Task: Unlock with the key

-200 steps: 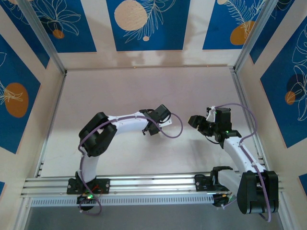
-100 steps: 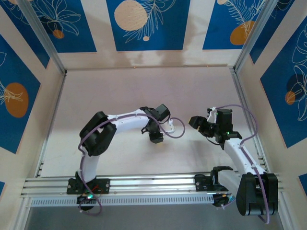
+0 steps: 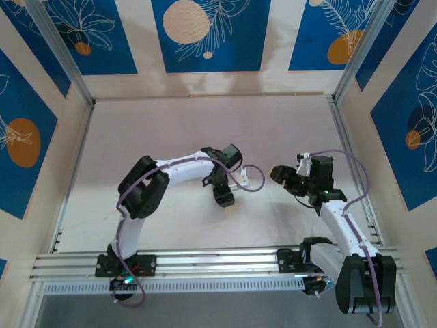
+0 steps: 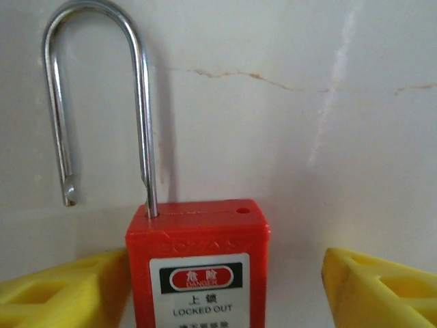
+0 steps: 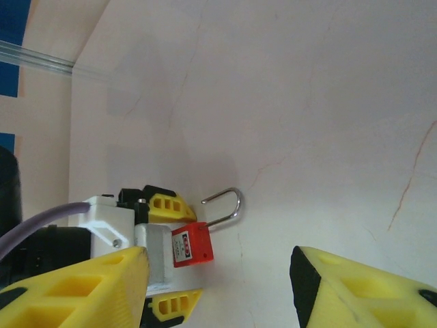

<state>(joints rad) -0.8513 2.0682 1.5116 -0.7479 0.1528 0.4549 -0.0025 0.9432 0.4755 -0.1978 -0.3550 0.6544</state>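
Looking for the key first and failing to place it: too small to tell, perhaps sitting at the hidden lower end of the padlock [image 4: 198, 273]. Seeing that red padlock lying flat on the pale table [image 4: 307, 102], between the yellow fingers [image 4: 75, 290] of the left gripper [image 4: 225, 287]. Noting the left gripper standing open wider than the red body, seeming to touch one flank and standing clearly apart from the other, so bracketing and not clamping. Tracing the long axis straight out from that gripper, body nearest the wrist, silver shackle [image 4: 143, 137] pointing away. Reading the shackle as already sprung, free end hanging clear of its hole in the body's top. Finding the right gripper [image 3: 280, 174] spread wide, holding nothing, facing the padlock from well apart across the table. Judging the left arm far the nearer of the two. Judging any coming key work as turning on reaching the body's lower end, tucked deep between the left gripper's fingers and hard to reach from the right side.
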